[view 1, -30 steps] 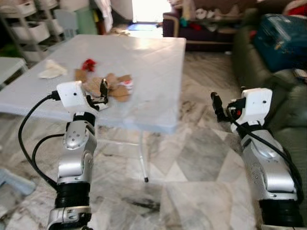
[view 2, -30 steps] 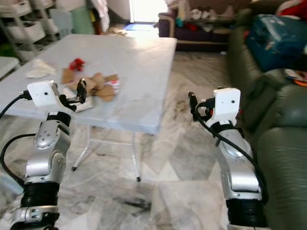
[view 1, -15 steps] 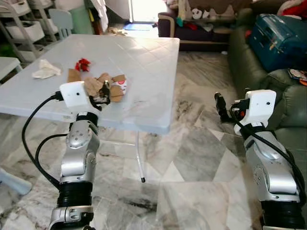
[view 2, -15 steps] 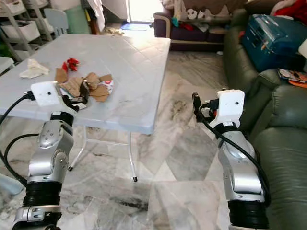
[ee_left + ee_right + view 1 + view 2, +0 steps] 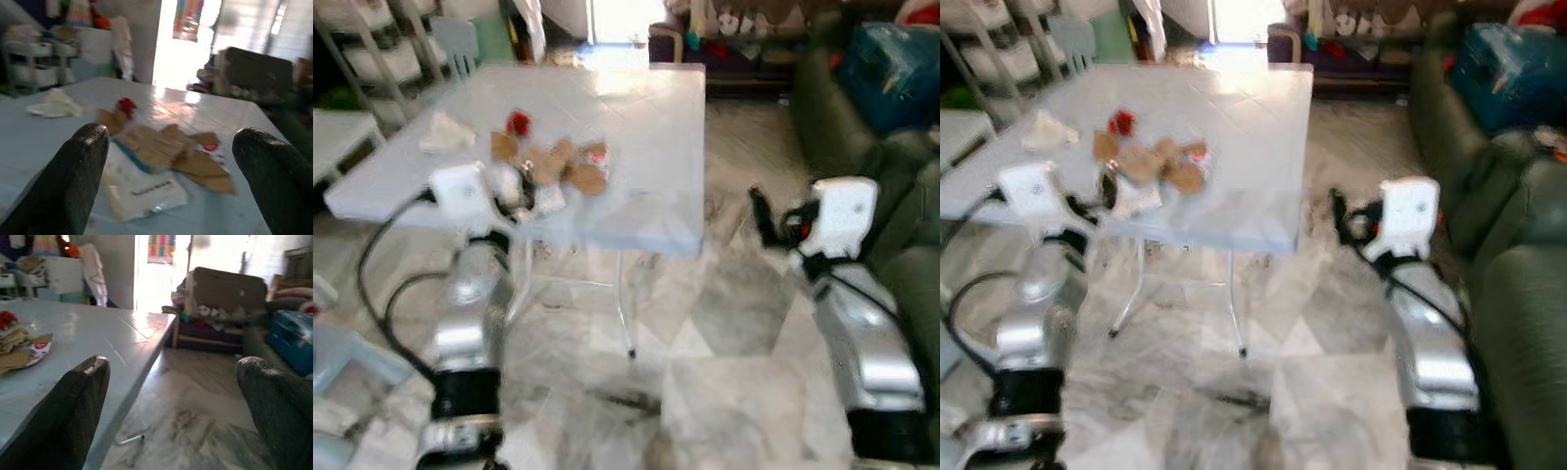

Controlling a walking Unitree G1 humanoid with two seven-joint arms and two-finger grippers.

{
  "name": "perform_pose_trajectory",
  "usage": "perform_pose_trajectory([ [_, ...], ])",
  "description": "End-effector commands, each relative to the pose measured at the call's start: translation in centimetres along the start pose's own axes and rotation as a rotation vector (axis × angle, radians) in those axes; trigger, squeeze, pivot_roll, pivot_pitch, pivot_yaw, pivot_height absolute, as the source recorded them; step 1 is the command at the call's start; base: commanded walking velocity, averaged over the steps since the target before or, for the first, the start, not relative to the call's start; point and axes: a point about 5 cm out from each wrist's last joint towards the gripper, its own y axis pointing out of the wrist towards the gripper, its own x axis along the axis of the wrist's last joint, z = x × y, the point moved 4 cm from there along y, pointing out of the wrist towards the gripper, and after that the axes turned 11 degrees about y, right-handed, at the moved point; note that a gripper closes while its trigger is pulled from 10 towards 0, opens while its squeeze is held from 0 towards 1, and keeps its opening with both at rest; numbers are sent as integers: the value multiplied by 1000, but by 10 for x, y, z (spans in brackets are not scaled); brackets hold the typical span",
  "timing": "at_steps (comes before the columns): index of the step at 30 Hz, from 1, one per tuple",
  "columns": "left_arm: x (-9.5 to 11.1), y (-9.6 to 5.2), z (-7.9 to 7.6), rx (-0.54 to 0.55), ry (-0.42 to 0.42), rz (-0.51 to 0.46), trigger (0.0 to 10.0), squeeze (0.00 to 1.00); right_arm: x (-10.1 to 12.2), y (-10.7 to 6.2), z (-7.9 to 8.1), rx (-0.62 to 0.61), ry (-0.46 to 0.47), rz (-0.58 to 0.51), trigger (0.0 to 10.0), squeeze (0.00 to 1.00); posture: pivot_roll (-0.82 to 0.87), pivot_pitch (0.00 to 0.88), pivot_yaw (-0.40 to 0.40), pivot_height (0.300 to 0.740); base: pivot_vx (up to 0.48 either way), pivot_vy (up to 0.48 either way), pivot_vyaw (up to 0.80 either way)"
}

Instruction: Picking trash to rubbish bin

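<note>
The head views are blurred, so small details are hard to make out. A pale blue surface (image 5: 646, 127) fills the upper left and centre of the frame. On its left part lies the trash: brown paper scraps (image 5: 558, 166), a small red piece (image 5: 518, 122) behind them, a white flat packet (image 5: 142, 188) at the near side of the scraps, and a crumpled white tissue (image 5: 446, 130) further to the left, apart from the rest. What is printed on the packet cannot be read.

The left hand (image 5: 166, 161) is at the near left edge of the surface, just before the packet; its two fingers (image 5: 80, 171) stand wide apart and hold nothing. The right hand (image 5: 171, 396) is beside the right edge of the surface, above the marble floor (image 5: 724, 323), also wide open and with nothing in it.

A dark green sofa (image 5: 1518, 245) stands at the right of the frame with a blue case (image 5: 1508, 64) on it, partly cut off. At the upper left are white shelves (image 5: 362, 39), cut by the frame. A bright doorway (image 5: 617, 20) is at the top centre, overexposed.
</note>
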Motion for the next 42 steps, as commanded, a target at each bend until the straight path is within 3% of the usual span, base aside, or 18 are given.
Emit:
perform_pose_trajectory([
  [1,2,2,8,20,16,3,10000,0,7,2,5,12,3,-25,10000,0,-30,53,11,740,0,480,0],
  [10,-5,2,11,23,46,31,10000,0,7,1,4,7,3,-28,10000,0,-28,49,18,740,0,424,0],
  [42,-1,3,9,-20,64,-9,10000,0,9,3,4,3,5,-39,10000,0,-26,44,25,740,0,0,0],
])
